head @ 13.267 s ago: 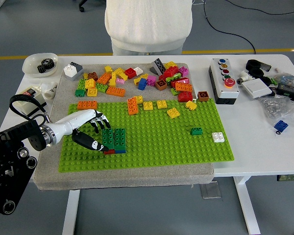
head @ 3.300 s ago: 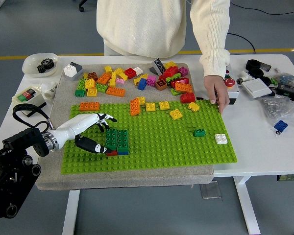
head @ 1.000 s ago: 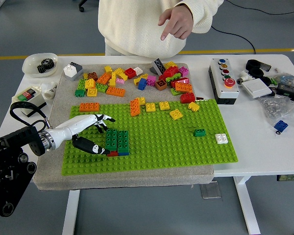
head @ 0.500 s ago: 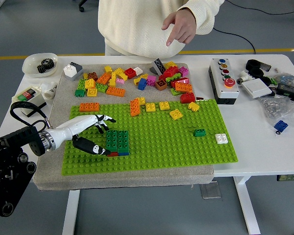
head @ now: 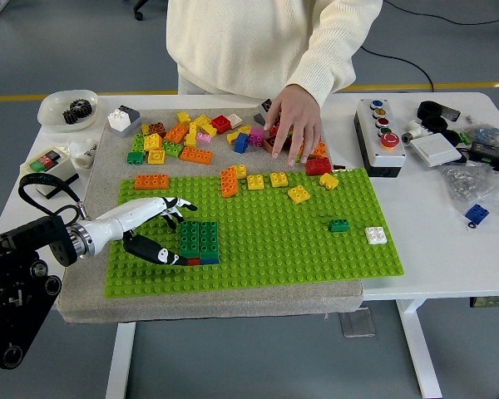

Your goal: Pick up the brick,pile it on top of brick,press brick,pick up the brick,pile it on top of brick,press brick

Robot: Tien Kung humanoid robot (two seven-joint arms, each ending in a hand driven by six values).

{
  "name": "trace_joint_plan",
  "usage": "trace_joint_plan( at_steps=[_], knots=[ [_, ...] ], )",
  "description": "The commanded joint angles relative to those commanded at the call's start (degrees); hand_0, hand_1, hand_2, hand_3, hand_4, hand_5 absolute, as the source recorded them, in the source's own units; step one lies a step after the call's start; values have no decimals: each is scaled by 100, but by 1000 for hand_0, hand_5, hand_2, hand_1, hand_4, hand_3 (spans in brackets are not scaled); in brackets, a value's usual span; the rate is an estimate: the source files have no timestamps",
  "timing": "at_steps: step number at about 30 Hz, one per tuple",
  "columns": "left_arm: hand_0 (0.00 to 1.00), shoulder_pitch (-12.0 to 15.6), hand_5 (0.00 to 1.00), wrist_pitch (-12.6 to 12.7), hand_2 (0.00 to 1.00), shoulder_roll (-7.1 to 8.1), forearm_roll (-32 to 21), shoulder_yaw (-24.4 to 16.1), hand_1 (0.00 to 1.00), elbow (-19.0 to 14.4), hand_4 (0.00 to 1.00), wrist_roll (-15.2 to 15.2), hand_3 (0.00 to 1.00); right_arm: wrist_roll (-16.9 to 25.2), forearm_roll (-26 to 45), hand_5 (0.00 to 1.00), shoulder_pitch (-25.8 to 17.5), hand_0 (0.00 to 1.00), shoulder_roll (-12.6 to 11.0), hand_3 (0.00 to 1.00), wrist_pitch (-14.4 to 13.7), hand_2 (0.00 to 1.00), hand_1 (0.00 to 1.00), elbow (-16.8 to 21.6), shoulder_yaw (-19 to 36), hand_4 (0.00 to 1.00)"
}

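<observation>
Your left hand (head: 154, 224) sits low on the green baseplate (head: 316, 249), its fingers spread loosely and gripping nothing, thumb tip just beside the dark green stack (head: 198, 239). That stack stands upright near the plate's left front, on what look like red and blue bricks at its foot. Your right hand is out of view. I judge the main risk to be a sideways push: with the thumb so low against the stack, any sweep to the right could tip it or pop it off its studs instead of pressing it down. Come from above if you mean to press. A second risk lies further out, where a person's hand (head: 293, 120) is reaching into the loose pile (head: 224, 133) beyond the plate; if you go there for the next brick, you may meet it, so wait or choose one of the nearer pieces, such as the orange brick (head: 150, 179) or the yellow ones (head: 266, 179) on the plate's far edge. Baseplate and pile rest on a grey mat (head: 91, 291) over the white table (head: 449, 249), which also carries a button box (head: 380, 137), a bowl of gears (head: 66, 108) and clutter at the right. Grey floor with a yellow line lies behind.
</observation>
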Motion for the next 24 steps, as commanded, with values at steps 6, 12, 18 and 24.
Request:
trace_joint_plan(
  at_steps=[6, 12, 18, 24],
  knots=[
    [820, -3, 369, -15, 699, 3, -6, 0, 635, -13, 998, 0, 890, -1, 0, 424, -1, 745, -1, 671, 0, 720, 646, 0, 3, 891],
    [820, 0, 369, -29, 698, 0, -8, 3, 635, -22, 998, 2, 890, -1, 0, 425, 1, 745, 1, 672, -1, 720, 646, 0, 3, 891],
    [820, 0, 370, -37, 699, -3, -2, 3, 635, -22, 998, 4, 890, -3, 0, 425, 2, 745, -1, 671, -2, 720, 646, 0, 10, 891],
    [822, -27, 370, 6, 703, -2, 14, -14, 637, -4, 998, 17, 890, -2, 0, 425, 15, 745, -1, 671, -4, 721, 646, 0, 9, 891]
  ],
)
